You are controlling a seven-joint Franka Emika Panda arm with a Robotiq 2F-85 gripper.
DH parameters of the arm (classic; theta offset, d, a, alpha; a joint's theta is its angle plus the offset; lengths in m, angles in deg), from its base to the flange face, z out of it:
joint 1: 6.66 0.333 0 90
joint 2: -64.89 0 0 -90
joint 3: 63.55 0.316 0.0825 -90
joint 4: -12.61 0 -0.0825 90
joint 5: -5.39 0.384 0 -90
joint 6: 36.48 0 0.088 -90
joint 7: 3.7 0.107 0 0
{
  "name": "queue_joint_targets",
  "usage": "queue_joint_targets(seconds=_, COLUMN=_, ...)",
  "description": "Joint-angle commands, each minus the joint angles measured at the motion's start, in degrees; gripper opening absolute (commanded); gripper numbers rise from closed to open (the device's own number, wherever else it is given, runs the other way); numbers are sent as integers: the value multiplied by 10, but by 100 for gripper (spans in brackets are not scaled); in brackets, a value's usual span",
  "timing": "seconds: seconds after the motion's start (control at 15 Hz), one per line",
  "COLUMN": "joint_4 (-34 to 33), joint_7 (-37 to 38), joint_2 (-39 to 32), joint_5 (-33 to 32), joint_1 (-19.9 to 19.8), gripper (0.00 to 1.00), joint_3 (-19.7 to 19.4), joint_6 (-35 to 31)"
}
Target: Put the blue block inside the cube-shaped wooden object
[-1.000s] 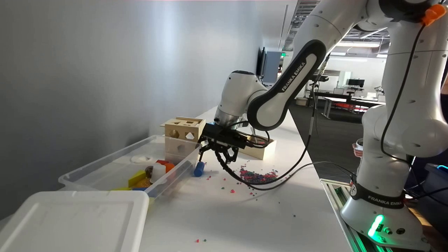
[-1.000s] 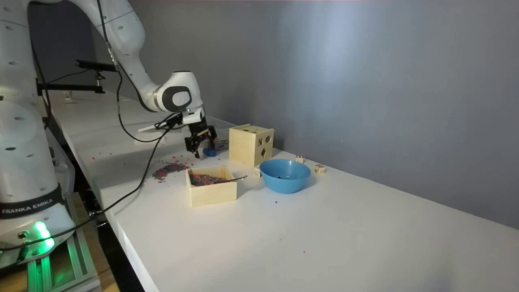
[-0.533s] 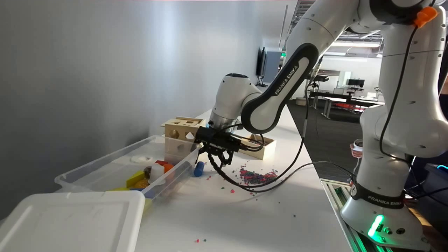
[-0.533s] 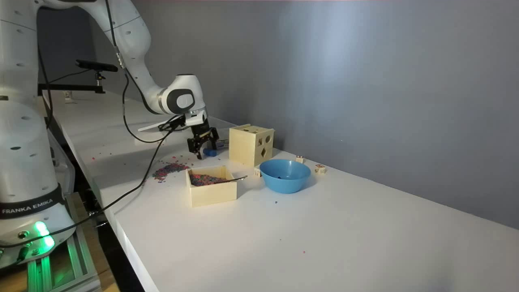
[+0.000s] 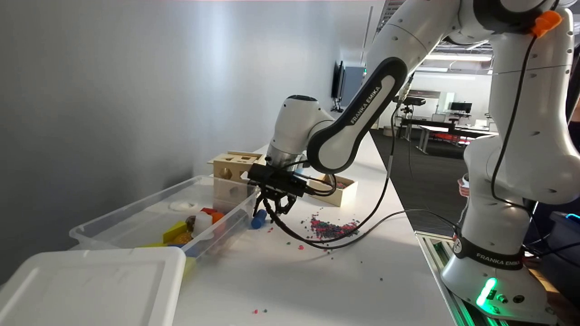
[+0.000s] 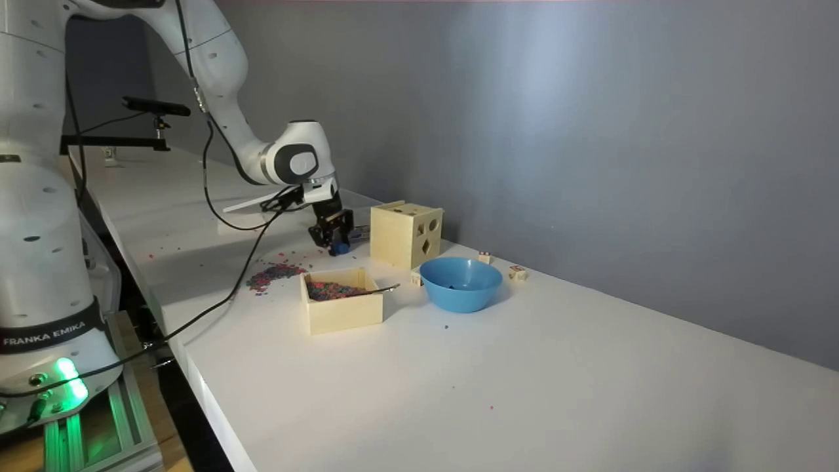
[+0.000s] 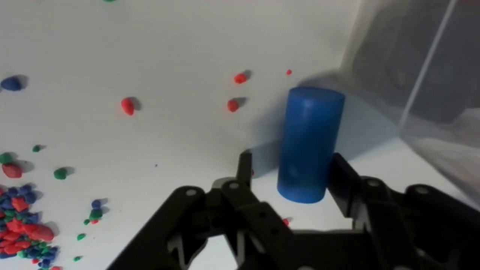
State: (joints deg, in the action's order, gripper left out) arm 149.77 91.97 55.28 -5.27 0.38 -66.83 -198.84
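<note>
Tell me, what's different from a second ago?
In an exterior view, the gripper moved left and slightly down; its jaws narrowed on either side of the blue block, which looks slightly nudged but not gripped: the wrist view shows a gap on one side. The clear bin and white lid shifted slightly left too. The wooden cube and blue bowl stayed put.

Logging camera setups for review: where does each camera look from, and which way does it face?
Wrist view: on the wrist, facing the table and the blue block; of the robot, only the gripper shows.
An exterior view: from the plastic bin end, facing along the table, wall at left; arm, base and gripper show.
An exterior view: from nearer the blue bowl, facing across the table, wall at right; arm, base and gripper show.
Both exterior views share the wooden cube and blue block, from roughly opposite ends.
</note>
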Motion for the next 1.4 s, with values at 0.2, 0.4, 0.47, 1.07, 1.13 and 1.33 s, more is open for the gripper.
queue_joint_targets(seconds=0.2, joint_4=9, joint_7=-6, joint_2=57, joint_5=-21, joint_1=7, gripper=8, joint_3=-12, joint_6=40)
queue_joint_targets(seconds=0.4, joint_4=25, joint_7=-6, joint_2=123, joint_5=-117, joint_1=-5, gripper=8, joint_3=-21, joint_6=42)
queue_joint_targets(seconds=0.47, joint_4=29, joint_7=9, joint_2=146, joint_5=-163, joint_1=-15, gripper=8, joint_3=-19, joint_6=34)
queue_joint_targets(seconds=1.07, joint_4=-17, joint_7=191, joint_2=223, joint_5=-555, joint_1=-150, gripper=8, joint_3=75, joint_6=-29)
queue_joint_targets(seconds=1.13, joint_4=-28, joint_7=220, joint_2=223, joint_5=-600, joint_1=-178, gripper=8, joint_3=101, joint_6=-26)
queue_joint_targets(seconds=1.33, joint_4=-63, joint_7=315, joint_2=220, joint_5=-733, joint_1=-244, gripper=8, joint_3=174, joint_6=5)
